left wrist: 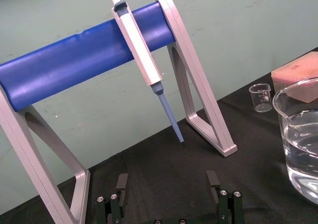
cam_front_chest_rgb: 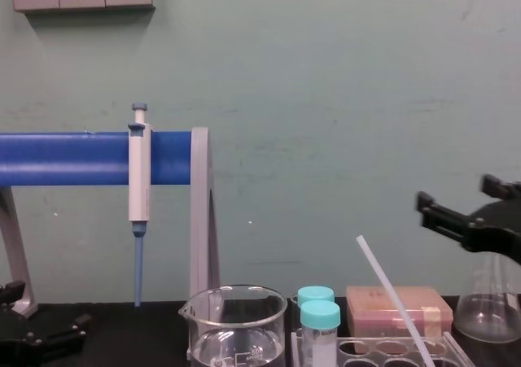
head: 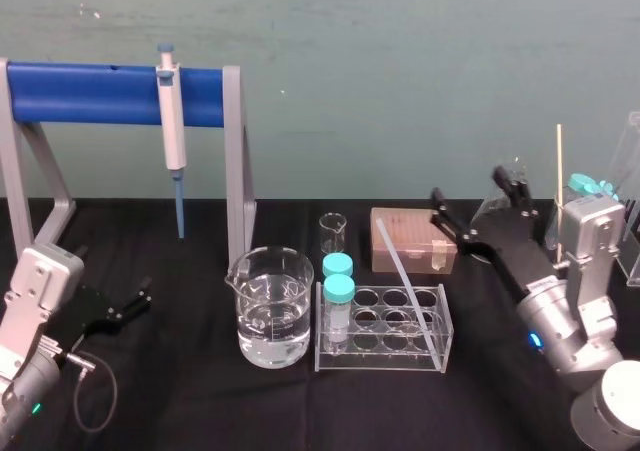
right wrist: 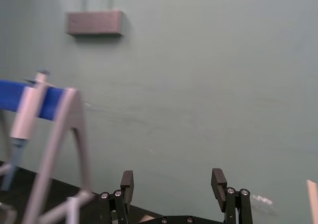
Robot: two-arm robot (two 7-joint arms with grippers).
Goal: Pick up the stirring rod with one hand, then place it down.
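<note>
Right of the stirring rod (head: 405, 271), right gripper (head: 466, 186) gapes (left gripper (left wrist: 167, 178), far left, too).

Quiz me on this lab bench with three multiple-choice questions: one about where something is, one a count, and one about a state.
1. Where is the stirring rod? A. lying flat; B. leaning in the clear tube rack; C. standing bolt upright.
2. How many teal-capped tubes stand in that rack? A. one; B. four; C. two.
3. How are the fingers of the right gripper? A. open and empty; B. shut on the rod; C. shut on a tube.

Answers:
1 B: its lower end sits in a rack well and it tilts up toward the back.
2 C: two teal caps show at the rack's left end.
3 A: the fingers are spread with nothing between them, raised to the right of the rack.

The left gripper is parked low at the left, open.
</note>
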